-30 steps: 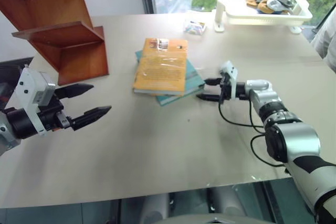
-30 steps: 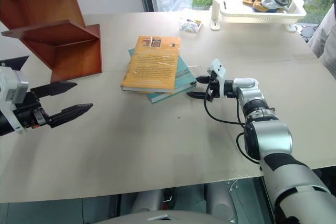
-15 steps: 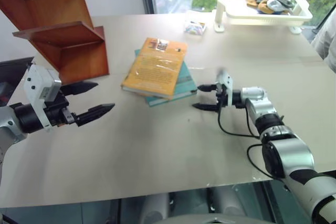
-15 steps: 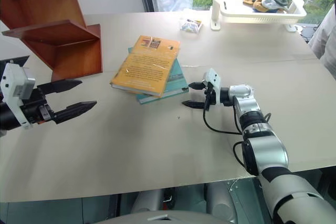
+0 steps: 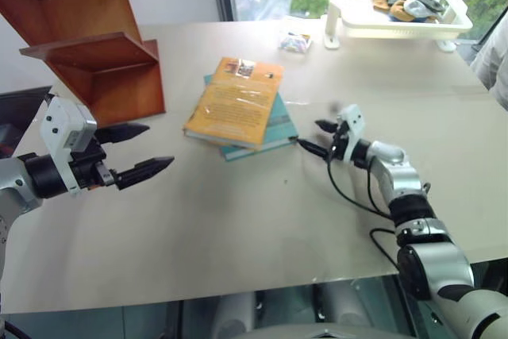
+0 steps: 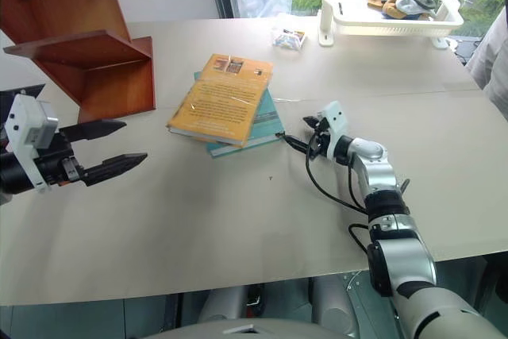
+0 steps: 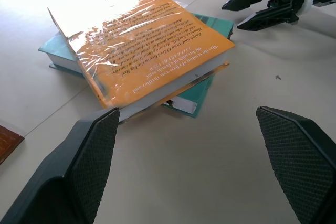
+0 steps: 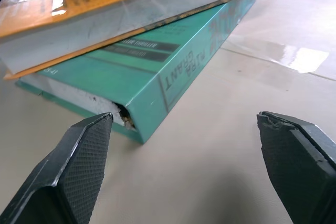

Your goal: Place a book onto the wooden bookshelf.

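Orange-yellow book (image 5: 236, 102), glossy, lying skewed on top of a teal-green book (image 8: 157, 72), both flat on the beige table (image 5: 262, 228). Reddish-brown wooden bookshelf (image 5: 95, 45) stands left of the book, well apart from it. Right gripper (image 5: 321, 137) sits just right of the book, jaws wide and empty; left gripper (image 5: 135, 151) hovers to the book's front-left, jaws wide and empty.
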